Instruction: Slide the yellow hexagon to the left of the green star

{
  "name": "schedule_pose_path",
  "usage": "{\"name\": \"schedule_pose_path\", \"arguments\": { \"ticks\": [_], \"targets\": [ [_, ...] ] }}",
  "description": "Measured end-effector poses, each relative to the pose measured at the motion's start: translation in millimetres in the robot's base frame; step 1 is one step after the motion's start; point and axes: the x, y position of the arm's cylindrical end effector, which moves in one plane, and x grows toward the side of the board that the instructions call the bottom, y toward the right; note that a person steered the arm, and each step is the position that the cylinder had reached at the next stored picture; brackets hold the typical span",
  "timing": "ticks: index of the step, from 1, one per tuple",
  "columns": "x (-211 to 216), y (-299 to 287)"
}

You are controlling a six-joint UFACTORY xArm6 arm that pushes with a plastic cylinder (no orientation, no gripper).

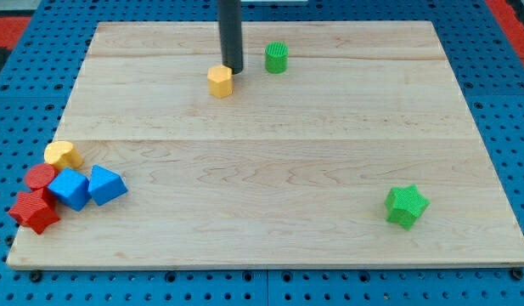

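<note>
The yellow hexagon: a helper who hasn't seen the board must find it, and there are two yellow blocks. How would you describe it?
Start at the wooden board and look near the view's top edge, a little left of centre. There the yellow hexagon sits right against my tip, with a green cylinder to its right. The other yellow block lies far off at the view's left, in the red and blue cluster.
</note>
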Motion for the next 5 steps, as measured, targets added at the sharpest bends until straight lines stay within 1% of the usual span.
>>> {"name": "schedule_pose_path", "arguments": {
  "ticks": [1, 2, 3, 4, 5],
  "targets": [
    [1.8, -27.9],
    [24.9, -39.5],
    [61.8, -41.6],
    [113.8, -10.8],
    [139.6, 58.9]
  ]
}}
